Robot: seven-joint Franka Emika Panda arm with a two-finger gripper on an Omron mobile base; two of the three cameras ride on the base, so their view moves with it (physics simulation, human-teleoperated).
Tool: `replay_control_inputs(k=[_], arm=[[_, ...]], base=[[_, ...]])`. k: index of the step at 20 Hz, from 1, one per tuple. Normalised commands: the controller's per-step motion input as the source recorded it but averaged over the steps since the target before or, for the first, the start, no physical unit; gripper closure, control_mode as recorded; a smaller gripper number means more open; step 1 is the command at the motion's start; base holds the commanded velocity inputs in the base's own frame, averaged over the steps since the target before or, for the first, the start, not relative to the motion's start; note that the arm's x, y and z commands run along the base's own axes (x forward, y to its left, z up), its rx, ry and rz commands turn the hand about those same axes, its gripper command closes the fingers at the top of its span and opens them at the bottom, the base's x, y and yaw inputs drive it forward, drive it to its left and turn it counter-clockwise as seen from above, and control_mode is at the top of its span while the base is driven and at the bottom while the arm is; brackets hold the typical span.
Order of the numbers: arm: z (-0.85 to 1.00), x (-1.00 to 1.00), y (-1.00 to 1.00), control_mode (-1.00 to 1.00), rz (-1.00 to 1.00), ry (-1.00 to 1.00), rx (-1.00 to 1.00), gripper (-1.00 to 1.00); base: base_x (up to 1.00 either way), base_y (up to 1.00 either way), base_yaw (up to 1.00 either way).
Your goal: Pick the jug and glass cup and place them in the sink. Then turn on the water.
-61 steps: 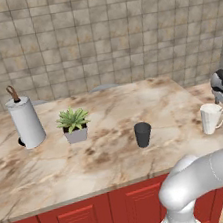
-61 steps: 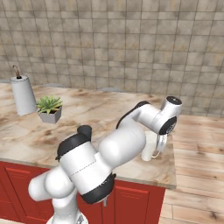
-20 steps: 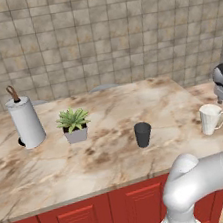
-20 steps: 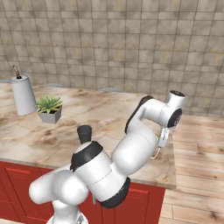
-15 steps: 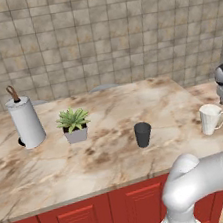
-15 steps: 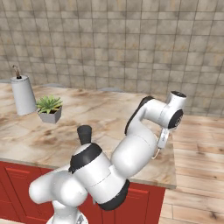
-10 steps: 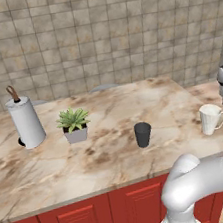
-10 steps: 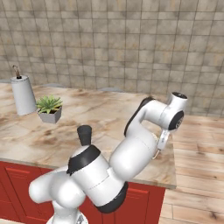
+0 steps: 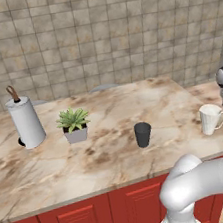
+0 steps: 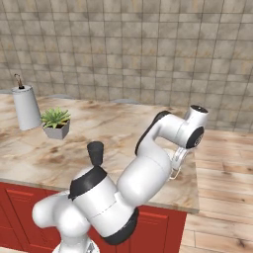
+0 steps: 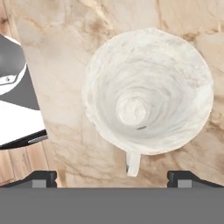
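The jug is a pale whitish cup-like vessel with a handle, standing upright near the right end of the counter. In the hand view I look straight down into the jug, its handle pointing toward the bottom of the picture. My gripper hangs beside it, on its handle side, open, with one fingertip wide on each side and nothing between them. The glass cup is a small dark tumbler standing mid-counter, left of the jug, and the same cup shows beside my arm. The sink is out of view.
A paper-towel roll stands at the far left of the marble counter, with a potted plant beside it. The counter's right end and the wooden floor lie just past the jug. Red cabinet doors run below.
Over the last three seconds my hand has shifted slightly rightward and settled beside the jug, by its handle. The jaws stay wide. Jug and cup have not moved.
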Motion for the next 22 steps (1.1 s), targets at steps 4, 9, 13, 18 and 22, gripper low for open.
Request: replay_control_inputs(k=[4, 9, 13, 18, 22], arm=[[0.0, 0.0, 0.21, -1.0, -0.11, 0.0, 0.0, -1.0], [-0.02, 0.0, 0.01, -1.0, -0.05, 0.0, 0.0, -1.0], [-0.05, 0.06, -0.01, -1.0, 0.0, 0.0, 0.0, -1.0], [-0.05, 0.01, 0.0, -1.0, 0.0, 0.0, 0.01, -1.0], [-0.02, 0.05, 0.0, -1.0, 0.0, 0.0, 0.0, -1.0]], base=[[0.0, 0.0, 0.0], [0.0, 0.0, 0.0], [0.0, 0.0, 0.0], [0.0, 0.0, 0.0], [0.0, 0.0, 0.0]])
